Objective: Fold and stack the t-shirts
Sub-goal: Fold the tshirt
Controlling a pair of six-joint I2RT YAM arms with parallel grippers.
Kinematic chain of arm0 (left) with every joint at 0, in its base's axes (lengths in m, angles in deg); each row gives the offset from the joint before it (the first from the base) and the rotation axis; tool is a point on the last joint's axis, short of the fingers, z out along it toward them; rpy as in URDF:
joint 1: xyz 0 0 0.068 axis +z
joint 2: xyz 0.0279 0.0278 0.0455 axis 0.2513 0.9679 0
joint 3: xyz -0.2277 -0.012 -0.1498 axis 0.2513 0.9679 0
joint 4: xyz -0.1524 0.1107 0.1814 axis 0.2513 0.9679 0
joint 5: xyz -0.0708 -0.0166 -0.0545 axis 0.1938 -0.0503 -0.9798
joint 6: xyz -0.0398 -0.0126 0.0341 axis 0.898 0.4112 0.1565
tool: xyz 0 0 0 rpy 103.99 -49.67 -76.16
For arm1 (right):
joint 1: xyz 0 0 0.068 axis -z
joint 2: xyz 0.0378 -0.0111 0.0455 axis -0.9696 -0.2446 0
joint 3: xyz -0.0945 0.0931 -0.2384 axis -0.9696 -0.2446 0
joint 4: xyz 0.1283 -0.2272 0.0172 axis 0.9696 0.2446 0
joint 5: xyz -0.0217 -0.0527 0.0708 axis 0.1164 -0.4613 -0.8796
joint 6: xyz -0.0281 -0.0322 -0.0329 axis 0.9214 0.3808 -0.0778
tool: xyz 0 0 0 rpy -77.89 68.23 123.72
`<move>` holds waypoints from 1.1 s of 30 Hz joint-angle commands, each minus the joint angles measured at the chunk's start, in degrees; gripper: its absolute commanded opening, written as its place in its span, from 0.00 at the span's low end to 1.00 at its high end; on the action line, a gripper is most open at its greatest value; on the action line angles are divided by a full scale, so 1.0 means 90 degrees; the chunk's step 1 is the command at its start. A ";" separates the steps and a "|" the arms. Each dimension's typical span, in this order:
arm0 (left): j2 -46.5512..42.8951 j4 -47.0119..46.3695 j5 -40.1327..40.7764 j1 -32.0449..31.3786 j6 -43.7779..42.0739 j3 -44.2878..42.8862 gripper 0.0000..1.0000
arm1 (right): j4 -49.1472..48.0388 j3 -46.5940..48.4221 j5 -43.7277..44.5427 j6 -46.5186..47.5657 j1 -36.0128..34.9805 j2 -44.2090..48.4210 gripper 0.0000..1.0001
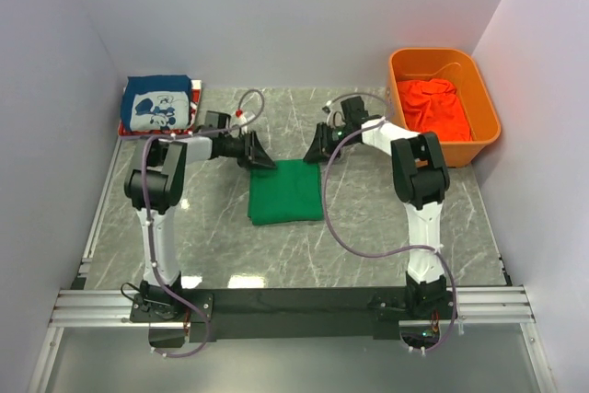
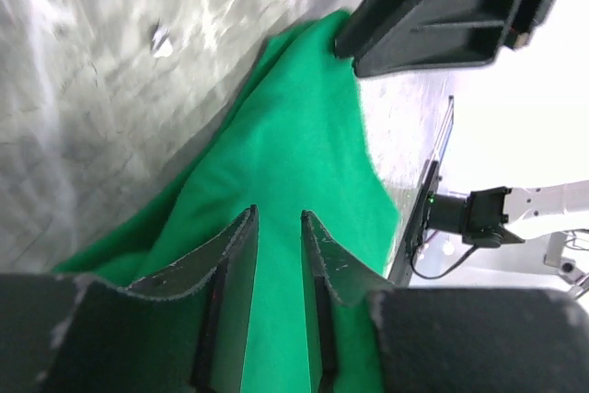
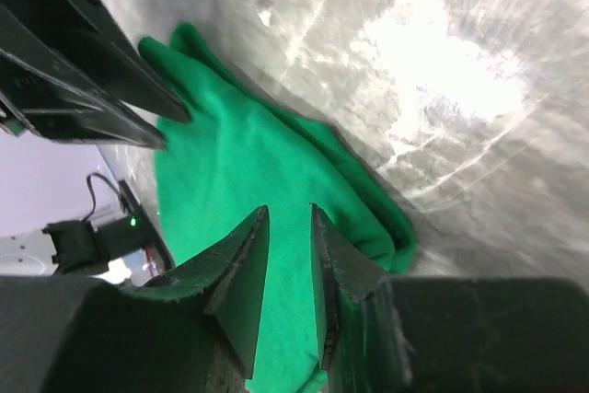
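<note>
- Closest to the lens in the left wrist view, the left fingers [image 2: 232, 264] stand narrowly spread, with nothing between them. Only the green t-shirt [image 2: 294, 154] shows through the gap.
- Right fingers [image 3: 241, 269] are the same: a slim gap, no cloth pinched, poised over the same shirt's far edge.
- From above, the green t-shirt [image 1: 286, 192] lies mid-tabletop [image 1: 386, 227] as a neat folded rectangle, one arm at each far corner.
- At the far left corner, the dark blue t-shirt [image 1: 158, 106] with white print sits folded on top of the red t-shirt [image 1: 123, 126], of which only an edge shows. I judge this to be the stack begun.
- At the far right, the orange-red t-shirt [image 1: 433, 106] lies crumpled in the orange bin [image 1: 488, 133], not yet handled.
- My reading: two shirts are done. The green one looks folded but is yet to join the stack, and the bin shirt is still to be folded and stacked.
</note>
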 commanded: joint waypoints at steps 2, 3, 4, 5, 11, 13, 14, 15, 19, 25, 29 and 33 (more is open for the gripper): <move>-0.0891 0.0612 -0.0418 0.0124 -0.0518 -0.0173 0.32 | -0.0197 -0.0200 -0.0228 0.0061 0.0065 0.1052 0.33; -0.1329 0.0535 -0.0486 0.0114 -0.0402 0.0177 0.33 | -0.0653 -0.0482 -0.0529 -0.0230 0.0036 0.1305 0.34; -0.1565 0.0099 -0.0593 0.0095 -0.0207 0.0451 0.33 | -0.0841 -0.0949 -0.0638 -0.0368 -0.0042 0.1714 0.35; -0.1964 -0.0137 -0.0575 0.0027 0.0230 0.0995 0.34 | -0.0940 -0.1157 -0.0698 -0.0486 -0.0120 0.1873 0.36; -0.2310 -0.1982 -0.0487 -0.0529 0.1716 0.2512 0.35 | -0.1458 -0.2476 -0.1069 -0.0838 -0.0823 0.2217 0.37; -0.2086 -0.2092 -0.0331 -0.0599 0.1767 0.2816 0.35 | -0.1507 -0.2759 -0.1050 -0.0809 -0.0921 0.1974 0.37; -0.1805 -0.2180 -0.0185 -0.0580 0.1758 0.2884 0.36 | -0.1498 -0.2828 -0.0934 -0.0664 -0.0922 0.1701 0.37; -0.1647 -0.2093 -0.0116 -0.0550 0.1699 0.2846 0.36 | -0.1353 -0.2829 -0.0865 -0.0527 -0.0893 0.1699 0.37; -0.0914 -0.1099 0.0119 -0.0277 0.0697 0.2301 0.35 | -0.0747 -0.2449 -0.0348 0.0040 -0.0629 0.0821 0.34; -0.1233 0.0034 -0.0522 0.0133 -0.0370 0.1811 0.34 | -0.0219 -0.2311 -0.0472 0.0451 -0.0414 0.1607 0.34; -0.2501 0.0222 -0.1004 -0.0207 -0.0508 0.2161 0.34 | -0.0491 -0.2711 -0.1059 0.0188 -0.0657 0.2634 0.34; -0.2827 -0.0139 -0.1044 -0.0618 -0.0061 0.2737 0.34 | -0.0745 -0.3072 -0.1215 0.0119 -0.1067 0.2774 0.34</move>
